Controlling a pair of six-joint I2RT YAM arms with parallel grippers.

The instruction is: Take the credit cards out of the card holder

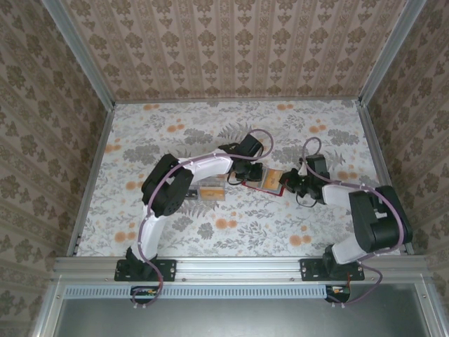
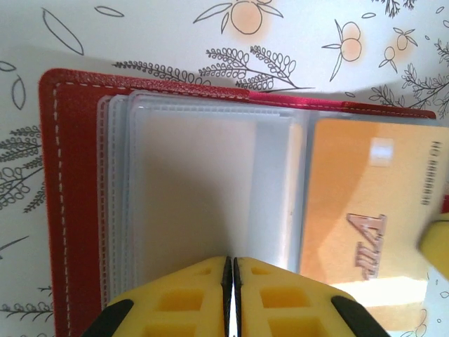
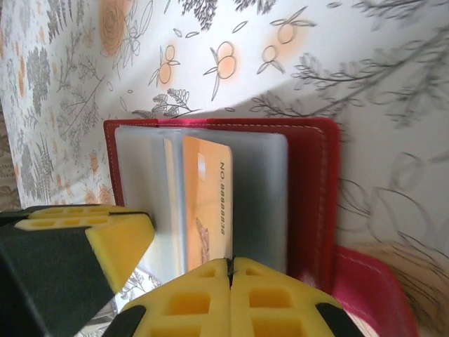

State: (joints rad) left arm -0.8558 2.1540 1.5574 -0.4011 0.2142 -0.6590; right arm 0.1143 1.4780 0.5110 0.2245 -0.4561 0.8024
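Your left end effector [image 2: 231, 270] has its yellow pads pressed together over the clear sleeves [image 2: 203, 196] of the open red card holder [image 2: 70, 210]. You cannot tell whether a sleeve is pinched between them. Your right end effector [image 3: 229, 272] is likewise closed tight at the holder's opposite edge, its seam meeting the edge of the orange card [image 3: 207, 203]. That card is out of its sleeve, tilted up above the holder's right half. The holder lies open on the floral surface [image 1: 280, 133], just right of centre, between the two end effectors. Left of it, beside the left arm, a flat orange piece [image 1: 210, 191] lies on the surface; it looks like a card, though it is too small to be sure
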